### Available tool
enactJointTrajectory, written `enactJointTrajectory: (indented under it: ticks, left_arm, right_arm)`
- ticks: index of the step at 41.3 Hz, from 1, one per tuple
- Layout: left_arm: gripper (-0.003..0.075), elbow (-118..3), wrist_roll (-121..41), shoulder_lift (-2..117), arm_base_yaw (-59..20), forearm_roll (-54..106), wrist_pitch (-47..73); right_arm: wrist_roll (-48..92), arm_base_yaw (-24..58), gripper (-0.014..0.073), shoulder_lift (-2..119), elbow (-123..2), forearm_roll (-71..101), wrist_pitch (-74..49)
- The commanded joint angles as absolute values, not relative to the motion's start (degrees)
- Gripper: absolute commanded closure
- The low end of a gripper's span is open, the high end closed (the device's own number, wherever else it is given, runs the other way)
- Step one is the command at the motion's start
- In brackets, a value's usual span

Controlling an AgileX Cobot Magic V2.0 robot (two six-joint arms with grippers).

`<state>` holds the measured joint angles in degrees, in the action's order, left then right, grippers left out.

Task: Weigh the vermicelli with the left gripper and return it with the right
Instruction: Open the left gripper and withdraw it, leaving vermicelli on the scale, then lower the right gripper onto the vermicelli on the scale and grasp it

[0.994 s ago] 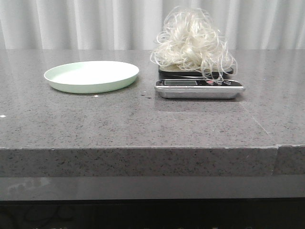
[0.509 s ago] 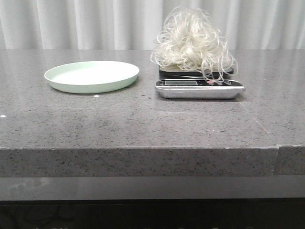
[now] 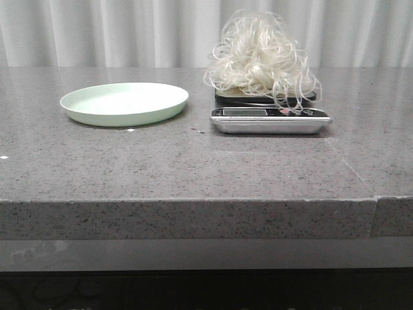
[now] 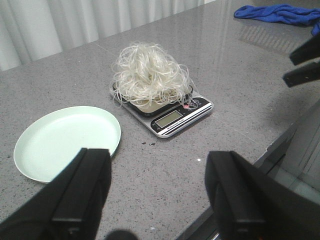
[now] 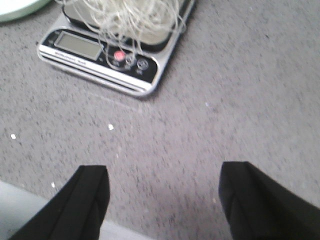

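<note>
The vermicelli (image 3: 261,55) is a fluffy white mound piled on a silver kitchen scale (image 3: 271,121) at the back right of the grey table, with strands hanging over the scale's buttons. A pale green plate (image 3: 124,103) lies empty to its left. Neither gripper shows in the front view. In the left wrist view my left gripper (image 4: 160,157) is open and empty above the table's front edge, short of the plate (image 4: 67,142) and the vermicelli (image 4: 150,75). My right gripper (image 5: 165,170) is also open and empty, above bare table in front of the scale (image 5: 100,55).
A blue cloth (image 4: 280,12) lies far off on the table's right side. A white curtain (image 3: 129,32) hangs behind the table. The table's front edge (image 3: 193,200) runs across below both objects, with a seam at the right.
</note>
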<state>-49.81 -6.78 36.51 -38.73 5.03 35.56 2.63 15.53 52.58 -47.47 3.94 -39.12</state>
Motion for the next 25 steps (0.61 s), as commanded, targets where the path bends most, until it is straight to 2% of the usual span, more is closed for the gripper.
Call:
enactJointTrajectory:
  ticks: [1,25]
  left_arm:
    - [0.0248,-51.12,-6.13,36.34,-39.16,5.92,31.39]
    - [0.0248,-51.12,-6.13,36.45,-39.16,5.92,31.39]
  right_arm:
    - [3.45,17.07,0.0028,56.41,-53.16,3.84,-34.35]
    - [3.45,20.23,0.0028,85.44,-81.95,3.67,-32.13]
